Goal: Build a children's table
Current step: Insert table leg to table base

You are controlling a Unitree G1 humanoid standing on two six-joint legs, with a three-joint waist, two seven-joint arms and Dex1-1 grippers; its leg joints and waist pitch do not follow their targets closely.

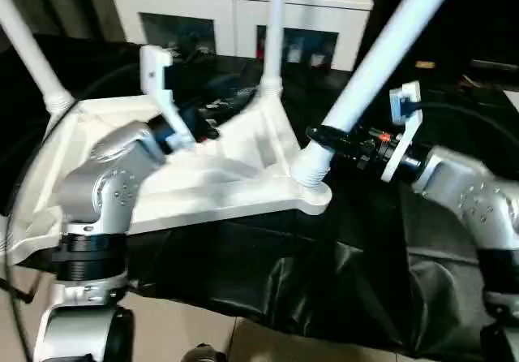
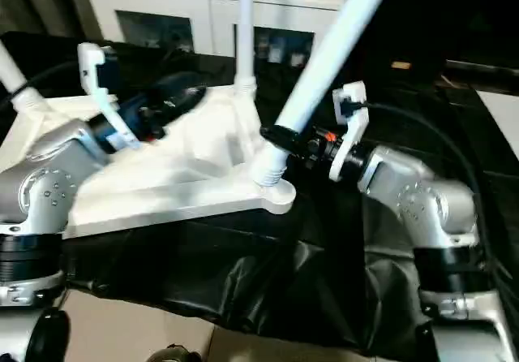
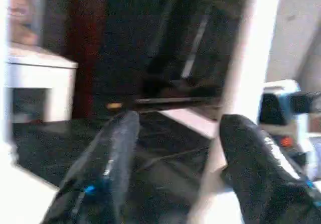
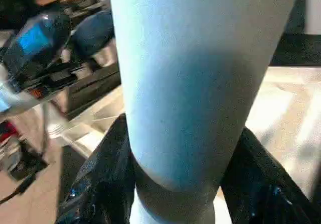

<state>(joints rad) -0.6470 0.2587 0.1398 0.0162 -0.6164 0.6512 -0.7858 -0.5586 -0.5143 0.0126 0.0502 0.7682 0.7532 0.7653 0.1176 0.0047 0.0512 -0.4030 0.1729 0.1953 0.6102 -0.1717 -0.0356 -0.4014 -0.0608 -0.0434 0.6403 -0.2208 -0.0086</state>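
Note:
The white tabletop (image 1: 219,191) lies upside down on the black-draped work table, ribbed side up. Two white legs stand in its far sockets, one at the left (image 1: 28,49) and one at the back middle (image 1: 276,29). A third leg (image 1: 381,62) leans to the right, its ribbed end in the air above the near right corner socket (image 1: 312,171). My right gripper (image 1: 328,139) is shut on this leaning leg just above the ribbed end, a finger (image 4: 100,184) on each side. My left gripper (image 1: 207,127) hovers open over the tabletop's underside, its fingers (image 3: 110,163) apart with nothing between them.
A white glass-door cabinet (image 1: 235,5) stands behind the work table. The black cloth (image 1: 324,281) hangs over the table's front edge, with pale floor (image 1: 203,329) below. Cables run across the cloth near my right arm (image 1: 470,191).

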